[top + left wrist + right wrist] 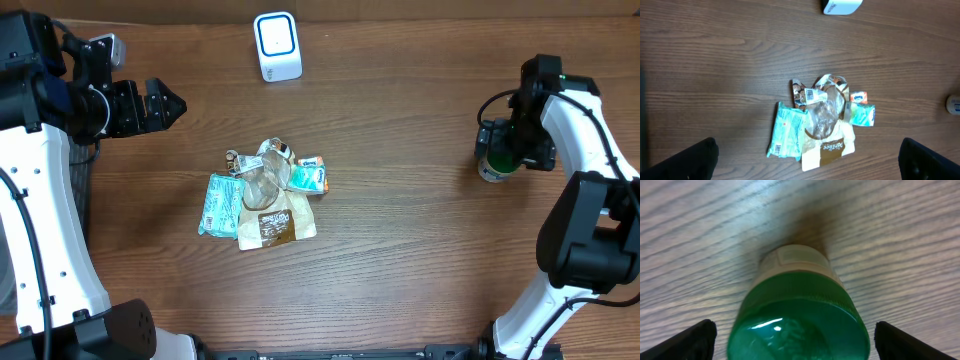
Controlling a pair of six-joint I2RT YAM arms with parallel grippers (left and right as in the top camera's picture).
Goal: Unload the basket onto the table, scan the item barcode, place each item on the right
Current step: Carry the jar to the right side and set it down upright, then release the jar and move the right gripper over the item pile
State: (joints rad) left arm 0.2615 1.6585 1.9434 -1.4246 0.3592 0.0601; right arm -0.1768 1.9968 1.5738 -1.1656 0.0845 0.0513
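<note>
**Current step.** The right pincer (503, 145) stands over a green-capped bottle (797, 320) that is upright on the tabletop (420, 260), at the right side and well apart from the scanner (277, 45). Its jaws are spread, one finger (687, 341) on each side of the cap, and neither touches it, so nothing is gripped. The left pincer (166, 103) is also open and empty, raised at the far left. This is judged to be the release stage for the bottle. No item is at the scanner yet.

**Next move.** Raise the open jaws clear of the bottle. Leave it standing on the table at the right and move the arm away. The bottle's barcode position is not visible.

**View differences.**
- The overhead view shows both arms, the scanner and the pile of packets (262, 195) at the centre.
- The right wrist view alone shows the clearance between the jaws and the cap.
- The left wrist view alone resolves the pile. It shows a teal packet (787, 131), a brown-and-cream pouch (831, 149) and a barcode label (815, 95) facing up.
</note>
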